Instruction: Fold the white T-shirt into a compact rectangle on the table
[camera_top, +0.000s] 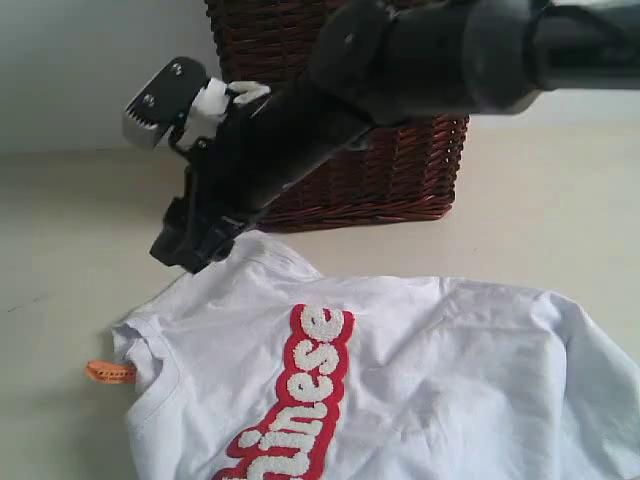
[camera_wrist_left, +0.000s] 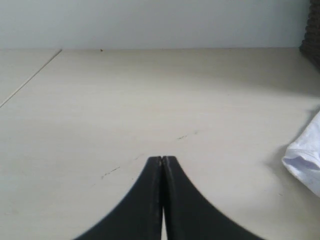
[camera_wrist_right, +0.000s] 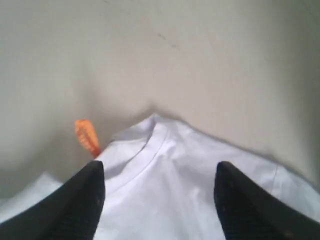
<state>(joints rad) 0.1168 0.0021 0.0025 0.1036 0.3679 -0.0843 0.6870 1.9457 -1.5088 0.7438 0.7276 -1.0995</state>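
White cotton lies flat, the fold yet to be made

Exterior view: the white T-shirt (camera_top: 430, 370) lies spread on the pale bench (camera_top: 60, 250), chest up. Its red-edged fuzzy lettering (camera_top: 310, 400) shows, and a small orange tag (camera_top: 110, 372) pokes out at the collar end. The right hand (camera_top: 192, 248) reaches across the middle and hangs over the shirt's shoulder beside the collar, well above the cloth. A dark wicker basket (camera_top: 400, 170) stands just behind the shirt, against a plain light wall (camera_top: 90, 60).

Left wrist view: the left hand (camera_wrist_left: 162, 159) is pressed together on nothing, well up over bare bench. A corner of the shirt shows off to one side, well apart from it. The bench top is smooth and cream, with a few faint dark scuffs.

Right wrist view: the right hand's fingers (camera_wrist_right: 75, 200) stand wide apart and empty, above the ribbed collar (camera_wrist_right: 145, 150). The tag shows below, beside one finger.

By my reading the shirt is nowhere near a compact rectangle, so this is an early fold. Next, the right hand should move away to the shirt's right end, close there and carry it across without dragging the rest.
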